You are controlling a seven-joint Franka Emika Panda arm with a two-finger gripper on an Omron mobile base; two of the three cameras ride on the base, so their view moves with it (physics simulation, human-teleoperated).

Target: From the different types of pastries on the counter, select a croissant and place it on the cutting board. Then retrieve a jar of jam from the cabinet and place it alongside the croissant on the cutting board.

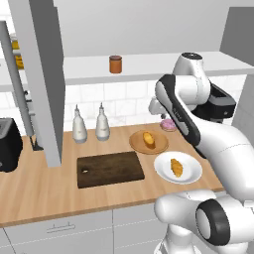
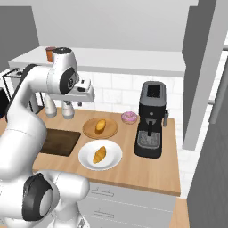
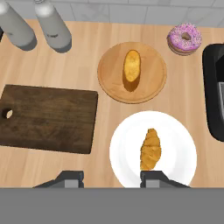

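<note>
I hold the claw (image 3: 112,178) open and empty above the surface (image 3: 78,170), where 1 light, flaky croissant (image 3: 150,149) on its white plate (image 3: 179,151) looks best pinched gently across its middle.

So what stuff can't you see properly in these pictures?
- Cutting board, right base view: the arm covers its left end.
- Doughnut, left base view: half behind the arm.
- Coffee machine, hand view: cut off by the right edge.
- Jar of jam, right base view: partly behind the arm.
</note>
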